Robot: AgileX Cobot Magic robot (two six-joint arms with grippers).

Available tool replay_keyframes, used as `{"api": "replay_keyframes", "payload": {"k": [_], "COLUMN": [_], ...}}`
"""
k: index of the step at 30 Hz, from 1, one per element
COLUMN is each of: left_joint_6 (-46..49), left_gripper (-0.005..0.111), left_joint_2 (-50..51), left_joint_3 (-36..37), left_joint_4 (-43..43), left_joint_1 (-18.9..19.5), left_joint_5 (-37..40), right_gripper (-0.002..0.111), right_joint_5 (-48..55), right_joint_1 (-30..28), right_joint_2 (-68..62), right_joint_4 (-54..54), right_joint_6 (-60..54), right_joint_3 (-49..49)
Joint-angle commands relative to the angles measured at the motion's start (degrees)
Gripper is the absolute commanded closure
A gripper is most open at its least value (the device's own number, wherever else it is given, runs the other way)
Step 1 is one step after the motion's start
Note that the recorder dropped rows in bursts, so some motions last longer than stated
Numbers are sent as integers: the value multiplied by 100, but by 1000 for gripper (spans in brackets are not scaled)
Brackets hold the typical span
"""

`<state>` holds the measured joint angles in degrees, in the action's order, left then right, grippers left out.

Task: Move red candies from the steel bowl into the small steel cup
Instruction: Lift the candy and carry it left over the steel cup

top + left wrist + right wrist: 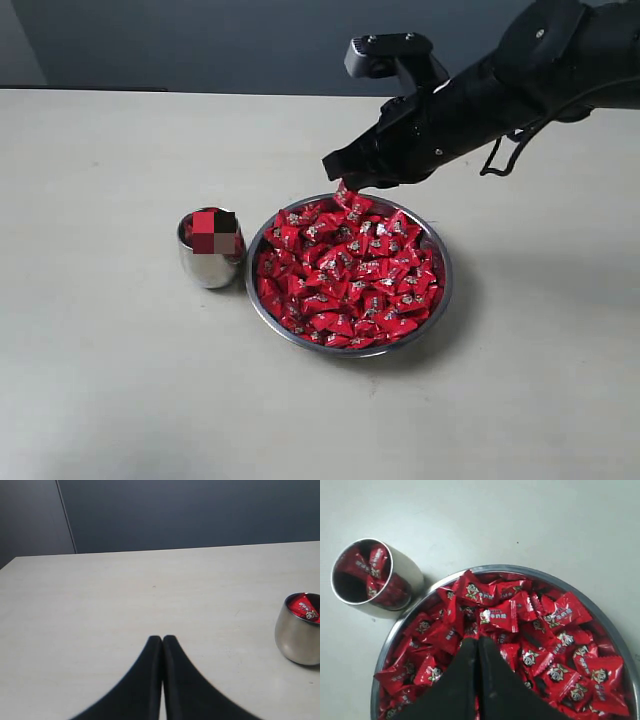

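Observation:
The steel bowl (446,285) holds a heap of red candies (350,275). My right gripper (342,180) hangs just above the bowl's far rim, shut on one red candy (346,192) that dangles from its tips. In the right wrist view the gripper (479,639) pinches that candy (498,617) above the pile (560,645) in the bowl (387,642). The small steel cup (210,262) stands left of the bowl with a few candies inside; it also shows as the cup (405,575) and the cup (298,635). My left gripper (162,638) is shut and empty, off to the cup's side.
The pale tabletop (100,350) stretches around bowl and cup, ending at a dark wall (200,40) at the back. The right arm (520,80) reaches in from the upper right over the table.

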<state>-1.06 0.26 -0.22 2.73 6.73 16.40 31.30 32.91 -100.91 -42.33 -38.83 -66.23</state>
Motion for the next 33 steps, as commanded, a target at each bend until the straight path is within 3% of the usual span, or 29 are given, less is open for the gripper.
{"api": "replay_keyframes", "payload": {"k": [1,8,25,33], "left_joint_6": [-7,-7,-7,-7], "left_gripper": [106,106,106,106], "left_joint_2": [-26,-26,-26,-26], "left_joint_3": [22,22,22,22], "left_joint_4": [-12,-12,-12,-12], "left_joint_1": [3,3,3,3], "left_joint_5": [-9,-9,-9,-9], "right_gripper": [109,109,109,109], "right_joint_5": [-70,-213,715,842], "right_joint_1": [8,276,984,1240], "right_joint_2": [33,-64,-1571,-1978], "right_joint_4": [-489,-614,-772,-734], "right_joint_6": [-460,-667,-347,-185], "right_joint_3": [-33,-136,-2167,-2514]}}
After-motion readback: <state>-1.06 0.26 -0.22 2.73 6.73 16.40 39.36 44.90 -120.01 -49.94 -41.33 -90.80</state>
